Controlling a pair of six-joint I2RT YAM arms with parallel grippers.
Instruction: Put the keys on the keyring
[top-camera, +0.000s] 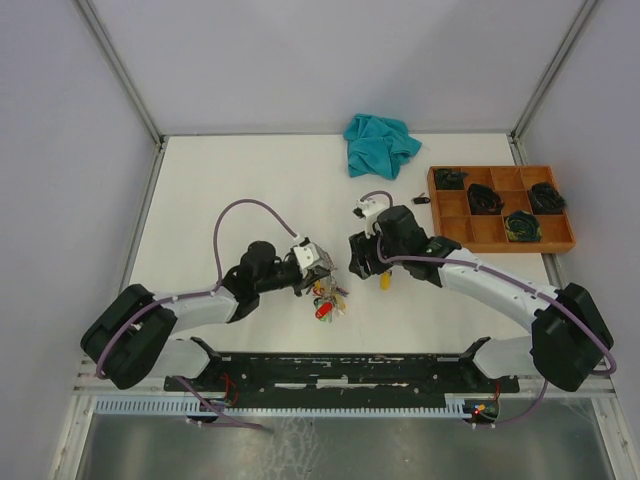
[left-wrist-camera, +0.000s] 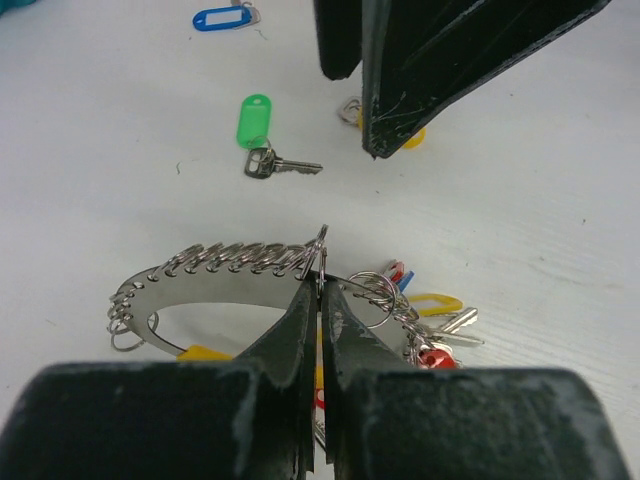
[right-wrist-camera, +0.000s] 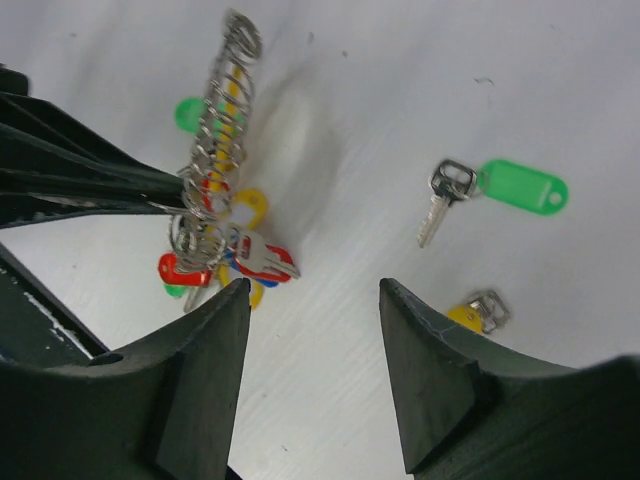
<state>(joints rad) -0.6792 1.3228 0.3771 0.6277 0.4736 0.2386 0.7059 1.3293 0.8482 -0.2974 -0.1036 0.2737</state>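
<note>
My left gripper (left-wrist-camera: 320, 282) is shut on the wire of the keyring (left-wrist-camera: 220, 262), holding it just above the table. Several small split loops sit along the ring, and a bunch of keys (left-wrist-camera: 430, 335) with red, yellow and blue tags hangs from it. The right gripper (right-wrist-camera: 312, 285) stands open over bare table, next to the hanging keys (right-wrist-camera: 235, 255), with nothing between its fingers. A loose green-tag key (right-wrist-camera: 515, 186) lies to its right. A yellow-tag key (right-wrist-camera: 470, 314) lies beside its right finger. From above, the two grippers (top-camera: 318, 268) (top-camera: 358, 262) face each other closely.
A blue tag (left-wrist-camera: 222, 18) lies farther off on the table. A teal cloth (top-camera: 380, 143) is bunched at the back. At the right stands a wooden compartment tray (top-camera: 452, 205) holding dark items, with a small black piece (top-camera: 420, 199) by its left side.
</note>
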